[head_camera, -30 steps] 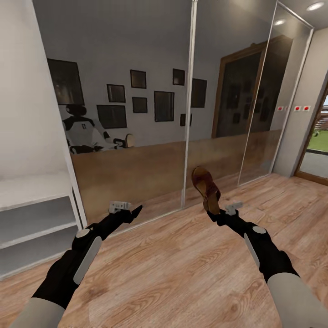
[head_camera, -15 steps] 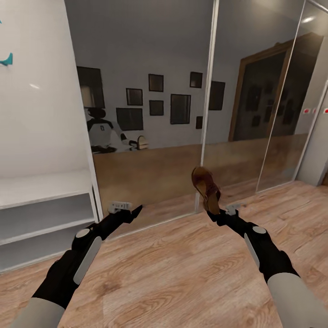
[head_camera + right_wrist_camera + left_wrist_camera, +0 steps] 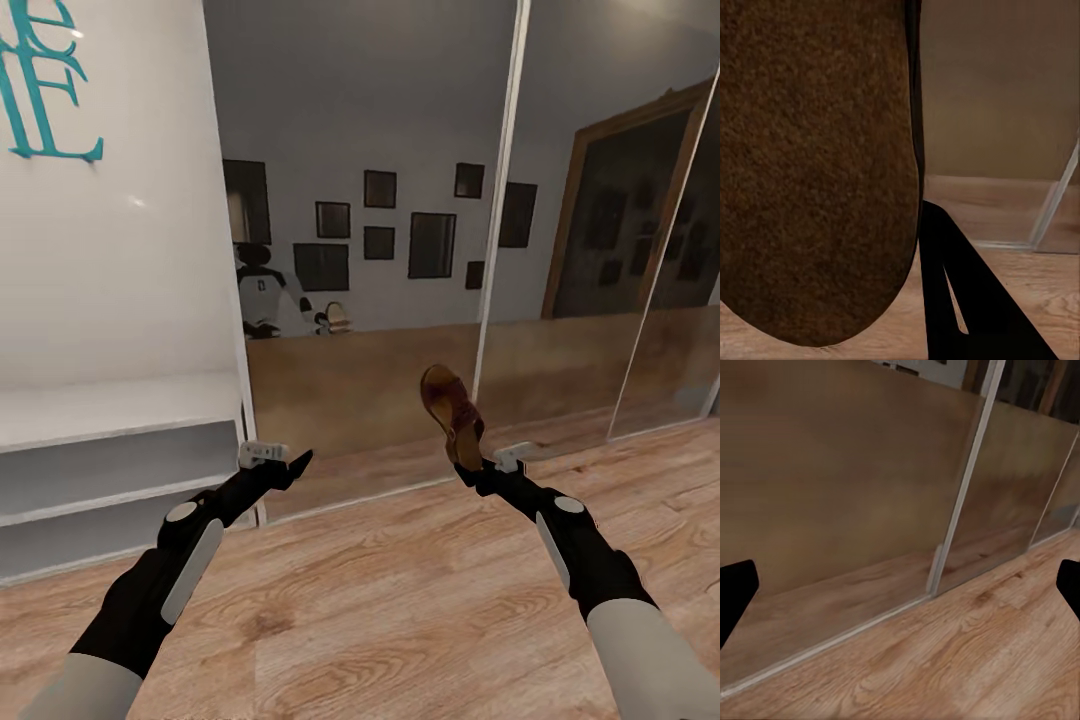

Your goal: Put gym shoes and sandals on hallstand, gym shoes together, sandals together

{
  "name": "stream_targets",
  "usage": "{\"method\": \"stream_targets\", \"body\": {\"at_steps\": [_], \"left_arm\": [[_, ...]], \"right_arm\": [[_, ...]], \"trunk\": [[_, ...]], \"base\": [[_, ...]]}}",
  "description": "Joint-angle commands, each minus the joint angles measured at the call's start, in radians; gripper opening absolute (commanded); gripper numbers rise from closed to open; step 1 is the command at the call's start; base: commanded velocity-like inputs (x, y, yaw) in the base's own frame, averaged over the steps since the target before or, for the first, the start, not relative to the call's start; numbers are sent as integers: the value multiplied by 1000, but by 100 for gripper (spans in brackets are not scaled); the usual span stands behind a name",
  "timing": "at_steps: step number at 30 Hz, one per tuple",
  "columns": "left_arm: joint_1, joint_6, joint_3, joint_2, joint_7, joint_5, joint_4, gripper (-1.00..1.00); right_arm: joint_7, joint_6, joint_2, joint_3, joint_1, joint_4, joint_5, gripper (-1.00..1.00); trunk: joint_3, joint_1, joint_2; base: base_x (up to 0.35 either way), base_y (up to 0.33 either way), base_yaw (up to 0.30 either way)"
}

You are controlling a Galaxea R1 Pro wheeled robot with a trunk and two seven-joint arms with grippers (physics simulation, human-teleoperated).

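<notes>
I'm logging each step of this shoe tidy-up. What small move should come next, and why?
Probably turn further left toward the hallstand: the right gripper holds a sandal off the corridor floor, and the rack sits at the left edge.

Mirrored sliding doors [image 3: 400, 250] span the far wall, reflecting dark picture frames [image 3: 432, 244] on a grey wall. At left, a white wall panel [image 3: 110, 250] carries teal lettering [image 3: 40, 90].

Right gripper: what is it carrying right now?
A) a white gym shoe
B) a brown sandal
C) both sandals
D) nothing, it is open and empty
B: in the head view the right gripper is shut on one brown sandal, held up off the corridor floor.
</notes>
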Motion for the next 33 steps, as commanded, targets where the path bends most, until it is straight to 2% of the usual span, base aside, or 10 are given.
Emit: {"method": "stream_targets", "body": {"at_steps": [1,25,33], "left_arm": [[-1,7,-1,1,0,11,-1,100],[-1,7,-1,0,0,11,-1,100],[-1,7,-1,0,0,11,-1,100]], "right_arm": [[6,6,1,-4,0,-2,6,-100],[6,6,1,-4,0,-2,7,-100],[6,6,1,-4,0,-2,8,-100]], "trunk": [[0,0,0],[26,0,0],[28,0,0]], "base": [[0,0,232],[0,0,232],[0,0,281]]}}
